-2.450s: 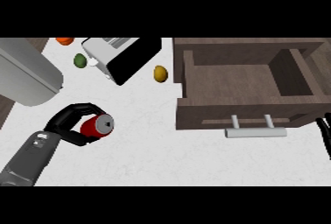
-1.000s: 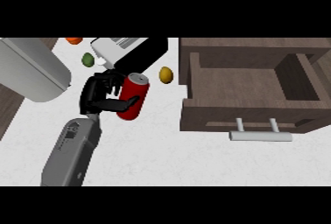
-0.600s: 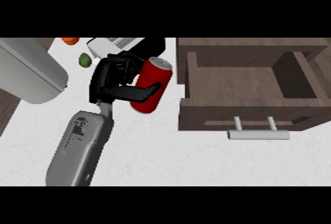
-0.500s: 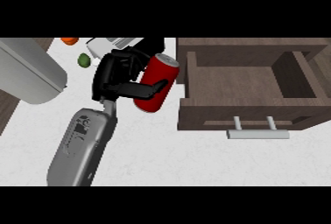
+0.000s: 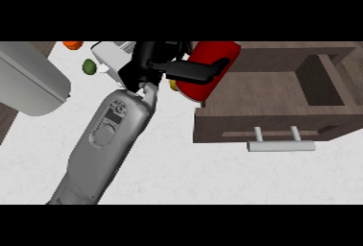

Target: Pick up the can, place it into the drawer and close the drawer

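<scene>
White speckled counter (image 5: pixel 212 178) fills the lower part of the head view, with a brown wooden drawer (image 5: pixel 276 103) standing pulled open at the right, its pale bar handle (image 5: pixel 281 145) facing the near edge. One grey forearm (image 5: pixel 106 144) rises from the bottom left of the view, ending in a black left hand (image 5: pixel 152 62) whose fingers (image 5: pixel 191 71) and thumb are curled round a red can (image 5: pixel 209 67). The can is held up off the counter, tilted, and sits over the drawer's left wall, partly above the open compartment and partly above the counter beside it. A small yellow object (image 5: pixel 172 85) peeks out just under the can and hand. At the far left lies a large grey rounded appliance (image 5: pixel 28 81); what it is cannot be told. Behind the hand a white, boxy object (image 5: pixel 112 53) shows partly, with a green fruit (image 5: pixel 89 67) just to its left and an orange one (image 5: pixel 71 44) at the top edge. The drawer's inside shows bare wood with a darker recess (image 5: pixel 322 81) toward its right side. The right hand does not appear.
</scene>
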Robot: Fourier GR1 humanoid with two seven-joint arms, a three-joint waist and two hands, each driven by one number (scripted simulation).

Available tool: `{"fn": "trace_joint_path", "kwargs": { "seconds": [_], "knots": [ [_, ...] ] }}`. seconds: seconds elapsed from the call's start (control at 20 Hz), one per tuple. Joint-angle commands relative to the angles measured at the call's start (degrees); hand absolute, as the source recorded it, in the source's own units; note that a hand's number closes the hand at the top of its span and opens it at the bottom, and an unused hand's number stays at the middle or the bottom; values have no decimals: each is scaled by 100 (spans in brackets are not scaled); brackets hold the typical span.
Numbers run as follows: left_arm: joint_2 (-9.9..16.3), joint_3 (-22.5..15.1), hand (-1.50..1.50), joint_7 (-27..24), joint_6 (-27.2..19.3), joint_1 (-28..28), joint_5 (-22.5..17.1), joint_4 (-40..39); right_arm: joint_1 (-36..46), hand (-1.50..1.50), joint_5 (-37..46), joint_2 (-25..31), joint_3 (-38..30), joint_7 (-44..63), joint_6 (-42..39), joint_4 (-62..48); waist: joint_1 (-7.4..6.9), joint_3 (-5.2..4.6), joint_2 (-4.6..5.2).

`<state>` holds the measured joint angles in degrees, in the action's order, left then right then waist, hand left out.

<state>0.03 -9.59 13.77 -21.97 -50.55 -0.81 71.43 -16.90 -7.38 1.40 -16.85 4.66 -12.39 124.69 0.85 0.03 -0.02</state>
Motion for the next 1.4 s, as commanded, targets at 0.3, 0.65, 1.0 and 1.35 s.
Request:
{"fn": "trace_joint_path", "kwargs": {
  "seconds": [0.3, 0.65, 1.0, 1.35],
  "knots": [
    [-3, -227, 150, 246, -631, -1715, -419, -1368, 265, -150, 77, 24, 29, 284, 91, 8, 36, -1, 13],
    [-3, -399, 150, 364, -929, -2968, -873, -2599, 361, -150, 303, -76, 211, 163, 183, -153, 120, 4, 35],
    [-3, -823, 150, -510, -1117, -3190, -1573, -3647, 295, -150, 332, -54, 377, 298, 67, 116, 301, 6, 78],
    [-3, -1091, 150, -642, -1014, -3482, -2042, -4285, 489, -150, 258, 36, 240, 288, 77, -61, 342, 9, 93]
  ]
}}
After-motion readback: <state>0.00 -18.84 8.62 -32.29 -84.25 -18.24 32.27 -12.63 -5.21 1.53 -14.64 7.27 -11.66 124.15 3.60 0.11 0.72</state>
